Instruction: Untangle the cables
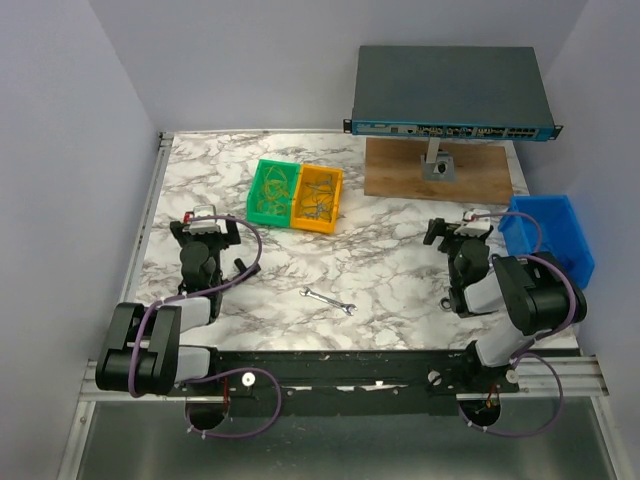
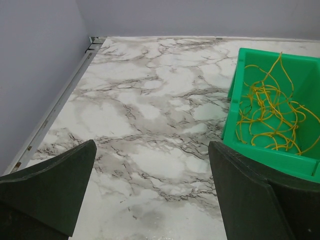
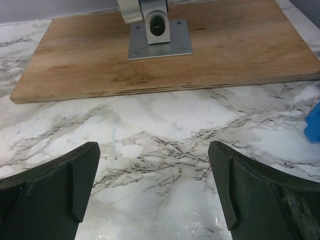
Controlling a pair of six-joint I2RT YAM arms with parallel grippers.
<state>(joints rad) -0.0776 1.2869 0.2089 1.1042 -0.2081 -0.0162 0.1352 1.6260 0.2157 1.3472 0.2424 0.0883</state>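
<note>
The cables are thin wires lying in two small bins at the back middle of the table. A tangle of yellow-orange wires (image 1: 270, 196) fills the green bin (image 1: 280, 163), and darker thin wires (image 1: 318, 206) lie in the orange bin (image 1: 322, 170). In the left wrist view the yellow-orange wires (image 2: 267, 112) show inside the green bin (image 2: 260, 157), ahead and to the right. My left gripper (image 1: 205, 222) (image 2: 152, 145) is open and empty, to the left of the green bin. My right gripper (image 1: 455, 228) (image 3: 153, 147) is open and empty over bare marble.
A small silver wrench (image 1: 330, 301) lies on the marble at front centre. A wooden board (image 1: 440, 172) (image 3: 200, 50) with a metal bracket (image 3: 157, 32) carries a network switch (image 1: 450, 95) at the back right. A blue bin (image 1: 548, 235) (image 3: 314, 125) stands at the right edge.
</note>
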